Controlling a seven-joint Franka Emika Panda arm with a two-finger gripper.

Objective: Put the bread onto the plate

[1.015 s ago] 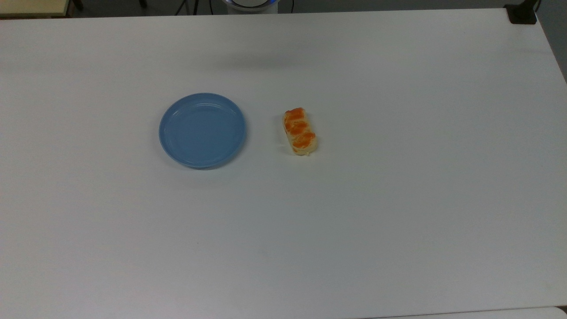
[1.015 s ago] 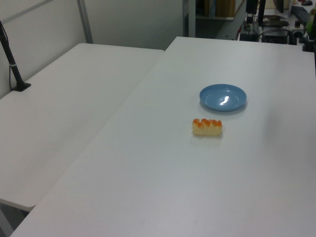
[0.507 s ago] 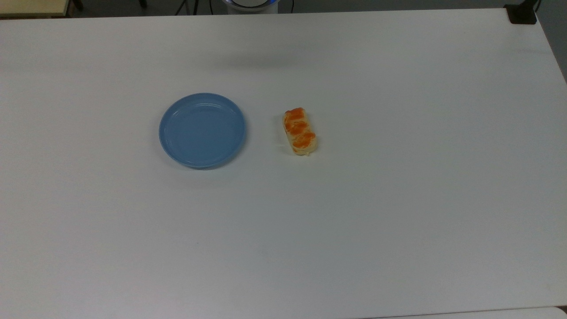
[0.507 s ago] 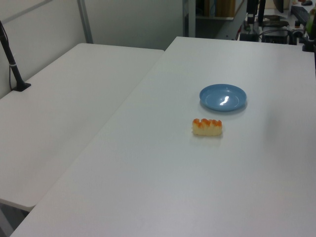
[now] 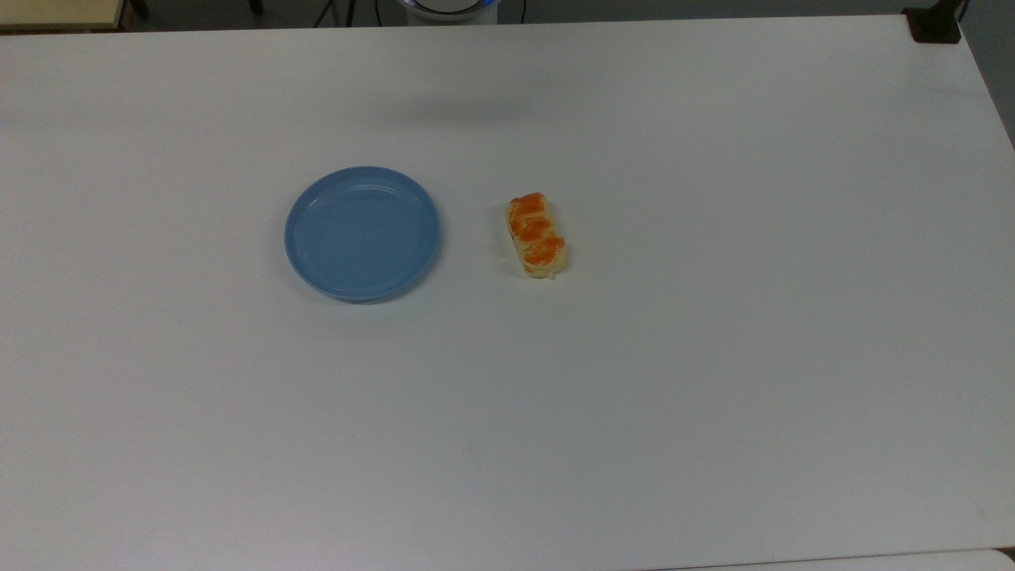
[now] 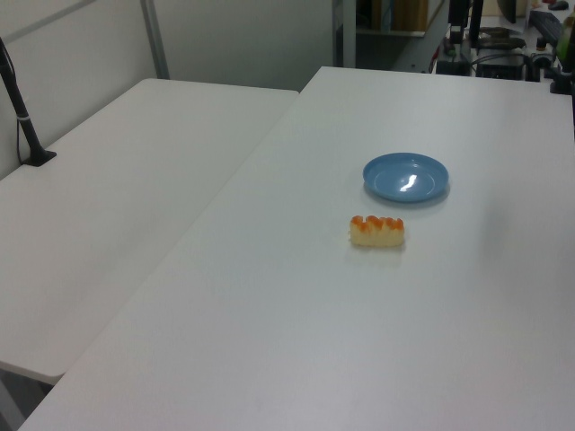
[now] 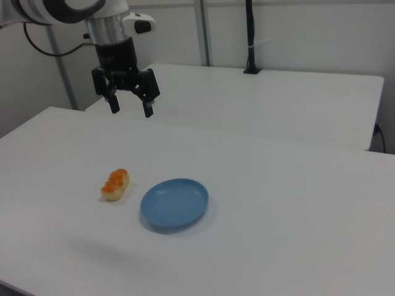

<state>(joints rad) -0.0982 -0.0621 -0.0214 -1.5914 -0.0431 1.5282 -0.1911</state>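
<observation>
Hand (image 7: pixel 130 110) hangs released high above desk (image 5: pixel 714 357); bread (image 5: pixel 537 235) lies beside plate (image 5: pixel 305 238), untouched. Risk: off-centre descent nudges the bun, pinch misses.

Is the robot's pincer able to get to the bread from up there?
Probably yes. The pincer hangs open, high above the table, and the bread lies bare beside the plate, apart from it, with nothing over it.

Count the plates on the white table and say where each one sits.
1. The plate lies flat on the table, apart from the bread, which is to its right in the top view. Nothing visible could hide another.
</observation>
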